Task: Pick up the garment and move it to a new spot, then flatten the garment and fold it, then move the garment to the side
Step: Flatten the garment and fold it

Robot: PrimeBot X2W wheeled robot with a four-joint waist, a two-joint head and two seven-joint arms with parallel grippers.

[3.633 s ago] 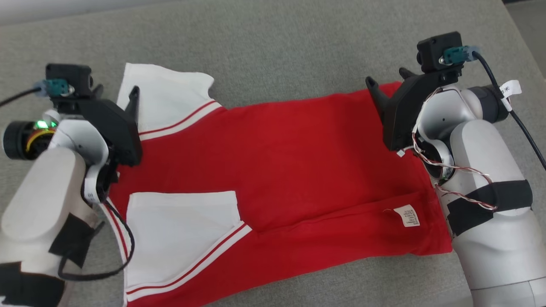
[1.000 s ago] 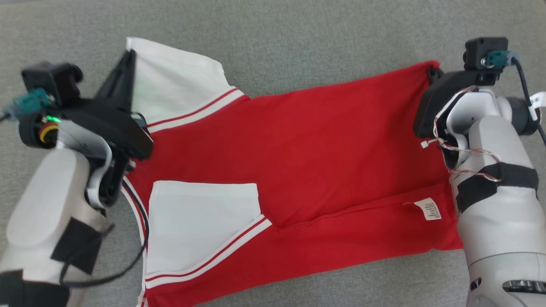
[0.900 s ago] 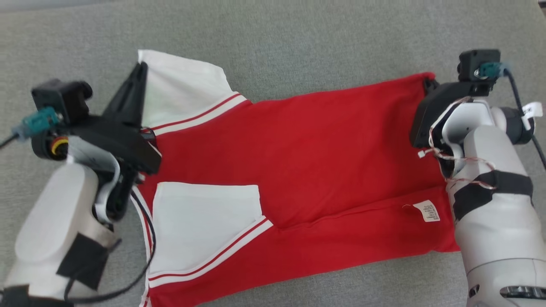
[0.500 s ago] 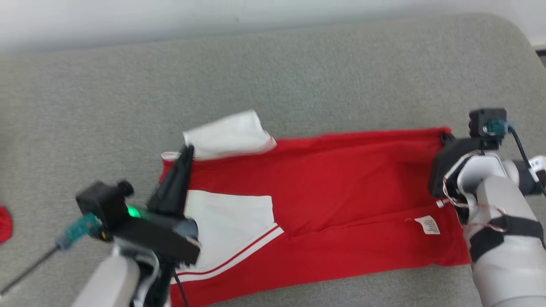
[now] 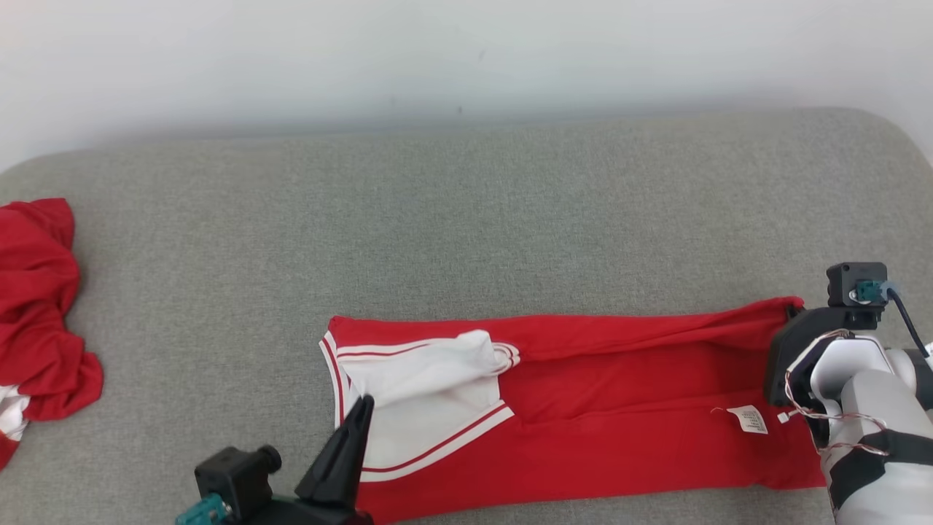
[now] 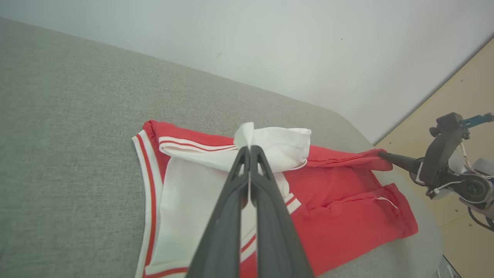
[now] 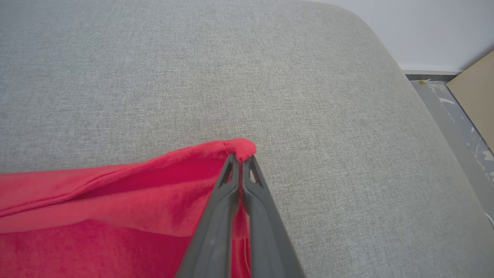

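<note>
Stock before you, operator, as it lies:

1. Garment (image 5: 619,430): red jersey with white, red-striped sleeves. It lies lengthwise on the near part of the grey cushion (image 5: 466,219), with its far long edge turned over toward the robot. A white care label (image 5: 751,420) shows near the right end.

2. Left gripper (image 6: 249,151): your two dark fingers are pressed together on the white sleeve (image 6: 283,148). A small peak of cloth is pinched at their tips, and the sleeve is doubled over the striped end of the garment.

3. Right gripper (image 7: 241,159): fingers closed tight, pinching the red far corner at the garment's opposite end. The cloth bunches just past the tips.

4. Second red cloth (image 5: 36,313): a crumpled heap at the cushion's left edge, well apart from the garment.

5. Pale wall (image 5: 466,58): plain, behind the cushion.
</note>
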